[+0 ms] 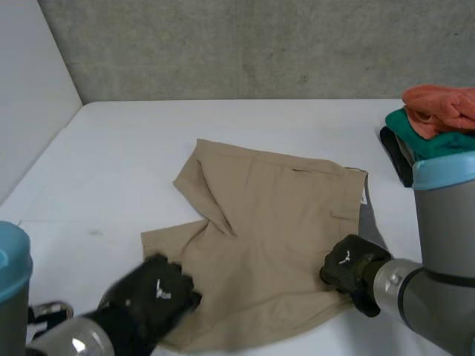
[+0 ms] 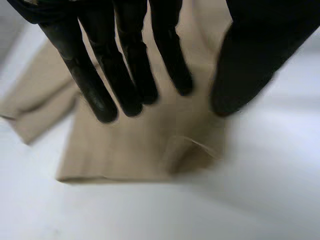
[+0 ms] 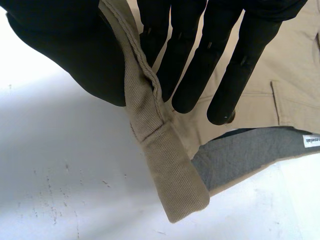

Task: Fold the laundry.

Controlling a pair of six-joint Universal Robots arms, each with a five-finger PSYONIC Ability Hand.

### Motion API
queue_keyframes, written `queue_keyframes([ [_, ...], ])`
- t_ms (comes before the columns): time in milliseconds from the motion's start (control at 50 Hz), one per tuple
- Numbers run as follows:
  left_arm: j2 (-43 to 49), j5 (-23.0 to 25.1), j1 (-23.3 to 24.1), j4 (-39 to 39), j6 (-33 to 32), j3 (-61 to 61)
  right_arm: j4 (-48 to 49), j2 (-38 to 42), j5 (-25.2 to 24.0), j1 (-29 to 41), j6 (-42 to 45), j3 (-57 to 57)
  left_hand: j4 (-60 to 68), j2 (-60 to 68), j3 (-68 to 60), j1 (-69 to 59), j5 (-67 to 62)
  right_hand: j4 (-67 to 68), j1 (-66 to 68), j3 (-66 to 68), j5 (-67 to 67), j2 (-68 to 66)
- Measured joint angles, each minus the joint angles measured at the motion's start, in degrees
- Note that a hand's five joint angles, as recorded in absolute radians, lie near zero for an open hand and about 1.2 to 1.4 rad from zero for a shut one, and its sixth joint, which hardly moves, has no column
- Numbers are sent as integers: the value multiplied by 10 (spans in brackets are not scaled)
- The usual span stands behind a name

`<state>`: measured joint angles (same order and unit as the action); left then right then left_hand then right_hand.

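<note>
One pair of beige shorts (image 1: 274, 215) is being seen flat on the table (image 1: 111, 163), head view. Left wrist view: left hand (image 2: 125, 65) being held straight-fingered, gripping nothing, over a leg hem. Right wrist view: waistband corner being pinched by right hand (image 3: 230, 60). First fold seemingly being begun; a grasp of that hem being required next.

No writing can be read. The white label (image 3: 311, 141) inside the shorts (image 3: 296, 85) bears tiny print. It is illegible.

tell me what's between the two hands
In the head view, just tan shorts span the stretch from the left hand to the right hand, which pinches their edge.
</note>
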<state>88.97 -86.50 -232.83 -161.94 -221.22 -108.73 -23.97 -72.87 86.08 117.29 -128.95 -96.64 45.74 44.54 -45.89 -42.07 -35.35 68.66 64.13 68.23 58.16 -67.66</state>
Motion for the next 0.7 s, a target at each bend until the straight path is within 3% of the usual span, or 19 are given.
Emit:
queue_keyframes([
  [20,1,0,-4,-21,1,2,10,1,0,0,1,-5,0,0,0,0,0,0,0,0,0,0],
  [40,2,0,-8,-41,2,4,19,1,0,1,1,-9,-164,-158,161,170,162,0,0,0,0,0],
  [80,7,-1,-20,-100,4,9,38,4,0,2,1,-16,-265,-248,261,244,262,0,0,0,0,0],
  [200,64,0,-57,-260,16,39,87,15,1,6,-2,-25,-285,-267,282,246,282,0,0,0,0,0],
  [300,153,10,-86,-323,32,105,106,25,1,7,-4,-24,-254,-244,256,218,249,0,0,0,0,0],
  [420,288,61,-127,-317,52,229,127,32,1,7,-4,-23,-165,-156,168,127,160,0,0,0,0,0],
  [520,395,111,-156,-267,59,355,147,38,1,6,-7,-23,-126,-118,131,90,122,0,0,0,0,0],
  [700,528,142,-178,-178,59,531,164,55,2,4,-21,-19,-109,-98,112,74,104,0,0,0,0,0],
])
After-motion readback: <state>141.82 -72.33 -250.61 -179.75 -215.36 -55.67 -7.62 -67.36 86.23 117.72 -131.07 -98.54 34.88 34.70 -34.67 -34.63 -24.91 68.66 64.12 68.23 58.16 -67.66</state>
